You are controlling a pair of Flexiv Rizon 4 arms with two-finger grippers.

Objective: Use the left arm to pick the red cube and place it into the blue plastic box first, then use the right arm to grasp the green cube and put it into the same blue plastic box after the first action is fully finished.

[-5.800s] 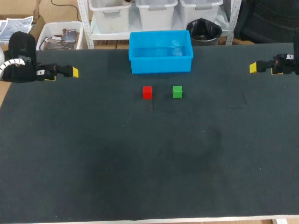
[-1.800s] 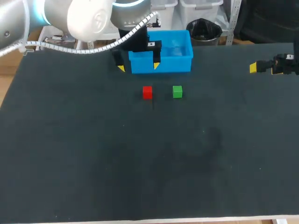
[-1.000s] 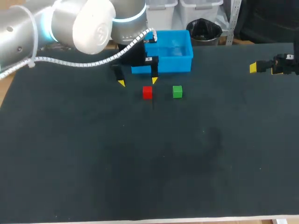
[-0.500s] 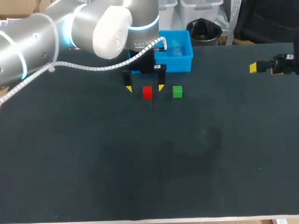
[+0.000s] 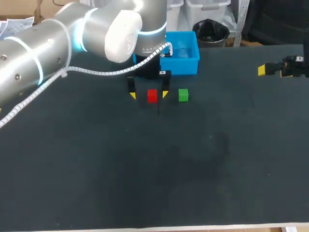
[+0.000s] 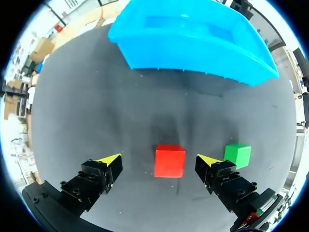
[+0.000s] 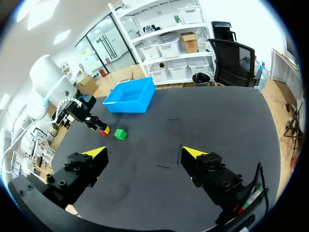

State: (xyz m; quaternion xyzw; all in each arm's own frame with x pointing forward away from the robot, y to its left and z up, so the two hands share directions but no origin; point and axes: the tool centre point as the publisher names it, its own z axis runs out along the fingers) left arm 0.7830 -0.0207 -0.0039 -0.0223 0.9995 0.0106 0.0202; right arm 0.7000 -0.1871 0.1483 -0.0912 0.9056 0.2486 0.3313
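Grasp pending: with red cube (image 5: 152,95) lying untouched between spread fingers of left gripper (image 6: 159,160), just near of blue box (image 5: 183,66) and left of green cube (image 5: 183,94), lower straight, centre, close evenly, avoid nudging green cube; right gripper (image 7: 144,152) far right, fingers apart.

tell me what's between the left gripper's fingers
The red cube lies between the left gripper's open fingers, a gap either side; the left wrist view shows it.

Head overhead, wrists lower, sharing red cube (image 5: 152,95)
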